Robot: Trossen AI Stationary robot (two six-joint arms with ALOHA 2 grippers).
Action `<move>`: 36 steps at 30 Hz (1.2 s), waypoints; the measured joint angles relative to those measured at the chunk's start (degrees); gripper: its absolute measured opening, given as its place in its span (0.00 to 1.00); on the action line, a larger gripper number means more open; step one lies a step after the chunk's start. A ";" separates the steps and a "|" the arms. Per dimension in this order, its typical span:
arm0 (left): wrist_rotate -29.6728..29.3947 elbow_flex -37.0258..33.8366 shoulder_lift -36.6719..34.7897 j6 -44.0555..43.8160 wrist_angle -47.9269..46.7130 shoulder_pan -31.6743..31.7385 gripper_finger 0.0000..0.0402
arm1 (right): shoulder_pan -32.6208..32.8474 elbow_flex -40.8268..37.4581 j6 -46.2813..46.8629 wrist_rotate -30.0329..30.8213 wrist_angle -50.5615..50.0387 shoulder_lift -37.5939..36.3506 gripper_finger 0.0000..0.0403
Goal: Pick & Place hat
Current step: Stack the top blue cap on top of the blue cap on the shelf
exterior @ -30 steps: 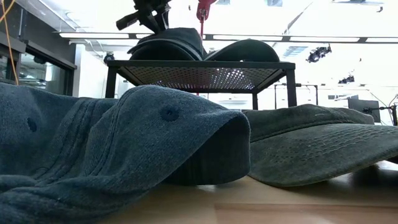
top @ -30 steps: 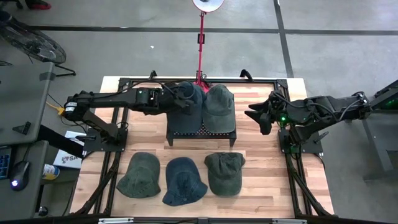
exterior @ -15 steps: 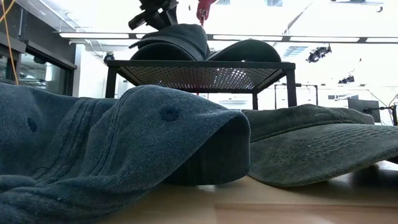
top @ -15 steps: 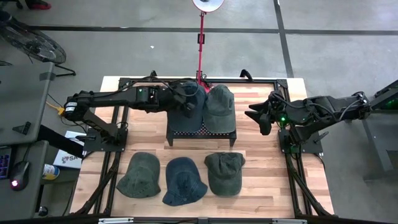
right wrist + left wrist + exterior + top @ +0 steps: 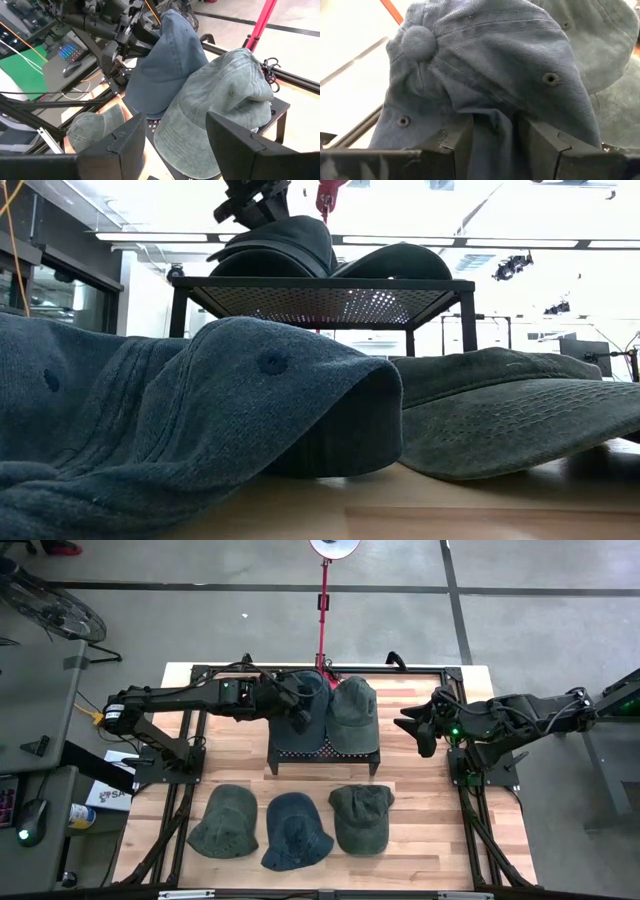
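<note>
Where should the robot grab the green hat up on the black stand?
Probably at the soft crown of the green hat, coming from the right, where the right end effector waits open. The cloth there bunches into folds that fingers can pinch, and the blue hat, a fold of it between the left end effector's parted fingers, crowds its left side.

No readable text, labels, brands or nos. anywhere. Small white sheet [image 5: 108, 792] w/ dark print, lying off the wooden worktop's left edge: too small to make out. Faded blue cotton cap [image 5: 490, 75] and washed green cotton cap [image 5: 215, 107] on the black mesh stand: no logos or tags.
</note>
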 joint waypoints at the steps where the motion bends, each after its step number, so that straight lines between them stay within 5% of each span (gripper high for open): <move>1: -0.08 0.00 0.00 0.44 0.00 0.00 0.38 | 0.01 -0.01 0.00 -0.02 -0.02 0.00 0.50; 36: 5.46 0.04 -0.04 2.21 1.85 5.20 0.38 | 0.01 0.00 0.28 -3.93 -2.53 0.00 0.50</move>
